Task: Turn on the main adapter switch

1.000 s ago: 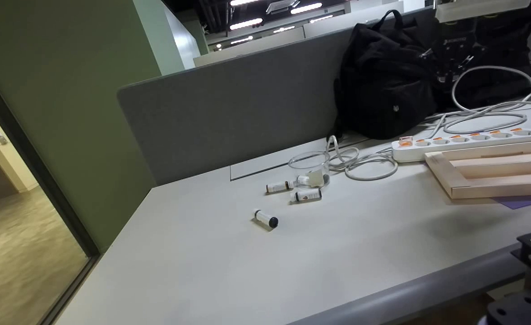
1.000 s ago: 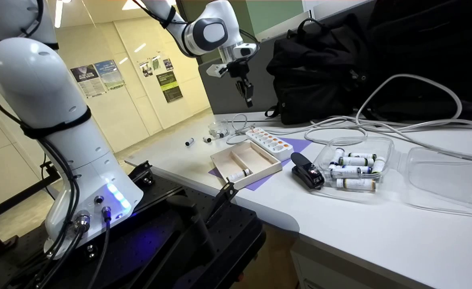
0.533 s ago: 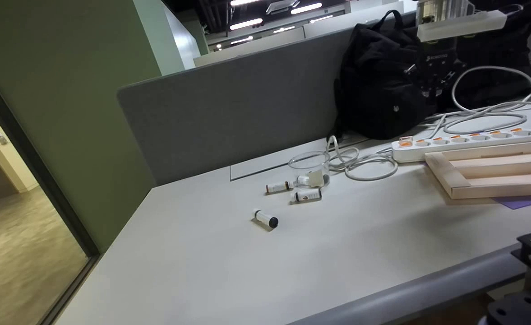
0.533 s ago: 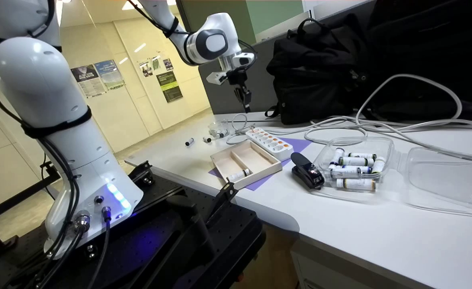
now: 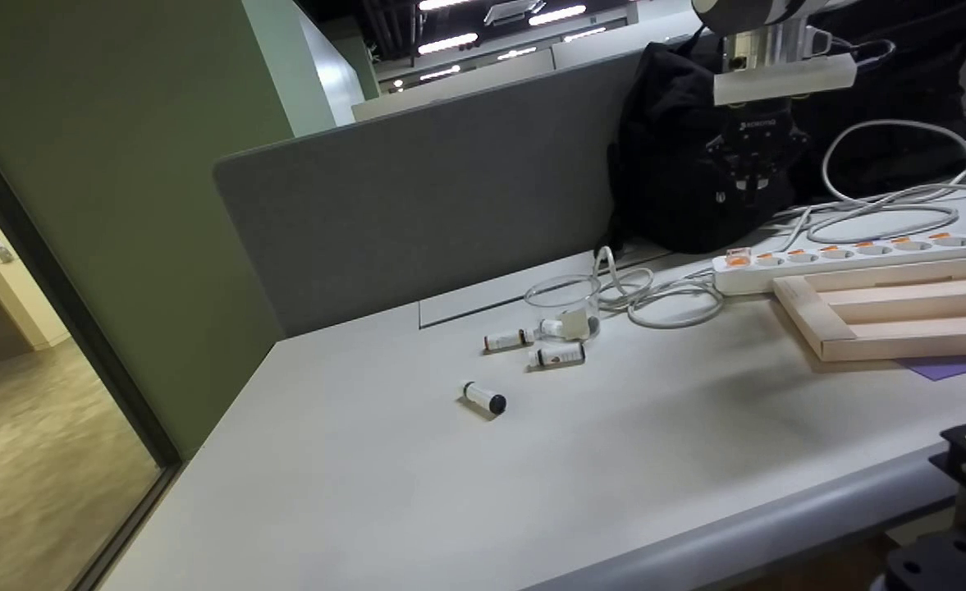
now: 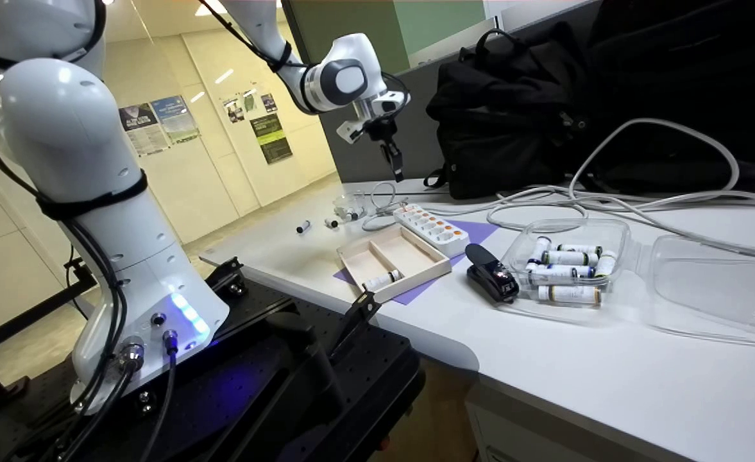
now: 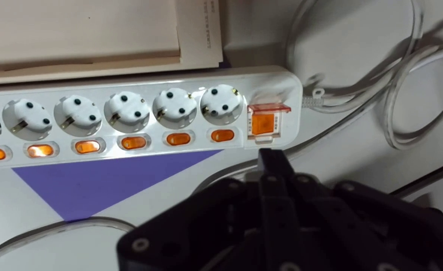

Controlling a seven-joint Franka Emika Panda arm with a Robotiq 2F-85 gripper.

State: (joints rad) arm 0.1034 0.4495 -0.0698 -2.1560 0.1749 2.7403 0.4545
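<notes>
The adapter is a white power strip, in the wrist view (image 7: pixel 287 88) and in both exterior views (image 5: pixel 757 281) (image 6: pixel 452 246). Its main adapter switch (image 7: pixel 262 124) is an orange rocker at the cable end, with a clear reddish cover (image 7: pixel 269 108) standing open above it. The switch also shows in an exterior view (image 5: pixel 738 257). My gripper (image 7: pixel 272 151) is shut, its fingertips together with nothing seen between them. In the wrist view the tips appear just below the switch. In both exterior views the gripper (image 5: pixel 751 195) (image 6: pixel 399 178) hangs in the air above the strip.
A pale wooden tray (image 5: pixel 827 328) lies along the strip, over purple paper (image 7: pixel 93 184). White cables (image 7: pixel 390 94) loop at the switch end. Small white cylinders (image 5: pixel 483 397) and a clear cup (image 5: pixel 560 291) lie nearby. A black backpack (image 5: pixel 696 164) stands behind.
In an exterior view my gripper has moved left and down, coming closer above the switch end of the strip. The strip and the other objects have not moved.
</notes>
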